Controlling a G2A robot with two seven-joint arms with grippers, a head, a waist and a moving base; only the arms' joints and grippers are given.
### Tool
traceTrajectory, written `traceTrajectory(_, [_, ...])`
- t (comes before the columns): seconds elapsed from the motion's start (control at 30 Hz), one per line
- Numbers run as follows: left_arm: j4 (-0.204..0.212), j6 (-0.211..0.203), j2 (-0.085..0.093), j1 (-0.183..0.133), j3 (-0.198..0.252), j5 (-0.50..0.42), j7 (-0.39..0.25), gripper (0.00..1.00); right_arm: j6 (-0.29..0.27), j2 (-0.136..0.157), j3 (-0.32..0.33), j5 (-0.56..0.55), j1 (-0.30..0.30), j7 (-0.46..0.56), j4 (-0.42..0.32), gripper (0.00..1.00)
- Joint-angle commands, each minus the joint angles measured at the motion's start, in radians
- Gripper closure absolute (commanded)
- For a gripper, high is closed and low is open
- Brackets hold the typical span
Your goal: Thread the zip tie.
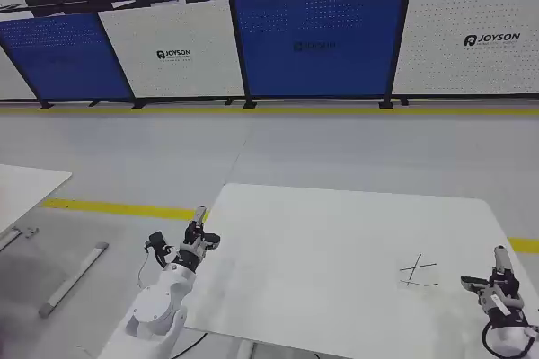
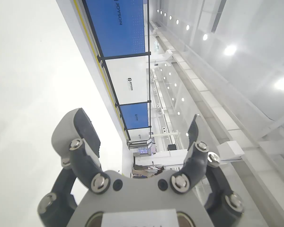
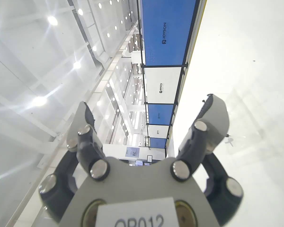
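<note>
The left gripper point(image 1: 200, 229) point(image 2: 138, 114) sits at the near left edge of the white surface point(image 1: 341, 260), its fingers spread wide and holding nothing. The right gripper point(image 1: 487, 272) point(image 3: 146, 100) sits at the near right corner, its fingers also spread and empty. The zip ties point(image 1: 418, 270), thin black strips crossing one another, lie flat on the surface near the right gripper, apart from it and to its left.
</note>
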Motion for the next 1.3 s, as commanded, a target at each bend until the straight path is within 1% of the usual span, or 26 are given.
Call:
traceTrajectory(0.0, [0.0,0.0,0.0,0.0,0.0,0.0,0.0,0.0,0.0,0.0,0.0,0.0,0.0,0.0,0.0,0.0])
traceTrajectory(0.03, [0.0,0.0,0.0,0.0,0.0,0.0,0.0,0.22,0.0,0.0,0.0,0.0,0.0,0.0,0.0,0.0])
traceTrajectory(0.07, [0.0,0.0,0.0,0.0,0.0,0.0,0.0,0.22,0.0,0.0,0.0,0.0,0.0,0.0,0.0,0.22])
traceTrajectory(0.13, [0.0,0.0,0.0,0.0,0.0,0.0,0.0,0.22,0.0,0.0,0.0,0.0,0.0,0.0,0.0,0.22])
traceTrajectory(0.17, [0.0,0.0,0.0,0.0,0.0,0.0,0.0,0.0,0.0,0.0,0.0,0.0,0.0,0.0,0.0,0.22])
traceTrajectory(0.2, [0.0,0.0,0.0,0.0,0.0,0.0,0.0,0.0,0.0,0.0,0.0,0.0,0.0,0.0,0.0,0.22])
traceTrajectory(0.23, [0.0,0.0,0.0,0.0,0.0,0.0,0.0,0.22,0.0,0.0,0.0,0.0,0.0,0.0,0.0,0.0])
traceTrajectory(0.27, [0.0,0.0,0.0,0.0,0.0,0.0,0.0,0.22,0.0,0.0,0.0,0.0,0.0,0.0,0.0,0.22])
traceTrajectory(0.3, [0.0,0.0,0.0,0.0,0.0,0.0,0.0,0.0,0.0,0.0,0.0,0.0,0.0,0.0,0.0,0.22])
traceTrajectory(0.33, [0.0,0.0,0.0,0.0,0.0,0.0,0.0,0.22,0.0,0.0,0.0,0.0,0.0,0.0,0.0,0.22])
traceTrajectory(0.37, [0.0,0.0,0.0,0.0,0.0,0.0,0.0,0.0,0.0,0.0,0.0,0.0,0.0,0.0,0.0,0.0])
traceTrajectory(0.4, [0.0,0.0,0.0,0.0,0.0,0.0,0.0,0.0,0.0,0.0,0.0,0.0,0.0,0.0,0.0,0.22])
traceTrajectory(0.47, [0.0,0.0,0.0,0.0,0.0,0.0,0.0,0.0,0.0,0.0,0.0,0.0,0.0,0.0,0.0,0.22])
traceTrajectory(0.5, [0.0,0.0,0.0,0.0,0.0,0.0,0.0,0.0,-0.007,0.001,0.001,-0.017,0.003,0.015,-0.008,0.0])
traceTrajectory(0.53, [0.0,0.0,0.0,0.0,0.0,0.0,0.0,0.0,-0.02,0.005,0.01,-0.054,0.004,0.051,-0.009,0.0])
traceTrajectory(0.67, [0.0,0.0,0.0,0.0,0.0,0.0,0.0,0.0,-0.081,0.019,0.06,-0.134,-0.006,0.226,-0.006,0.0])
traceTrajectory(0.77, [0.0,0.0,0.0,0.0,0.0,0.0,0.0,0.0,-0.105,0.029,0.098,-0.17,-0.017,0.346,-0.002,0.0])
traceTrajectory(1.27, [0.0,0.0,0.0,0.0,0.0,0.0,0.0,0.0,-0.105,0.029,0.102,-0.163,-0.017,0.349,0.0,0.0])
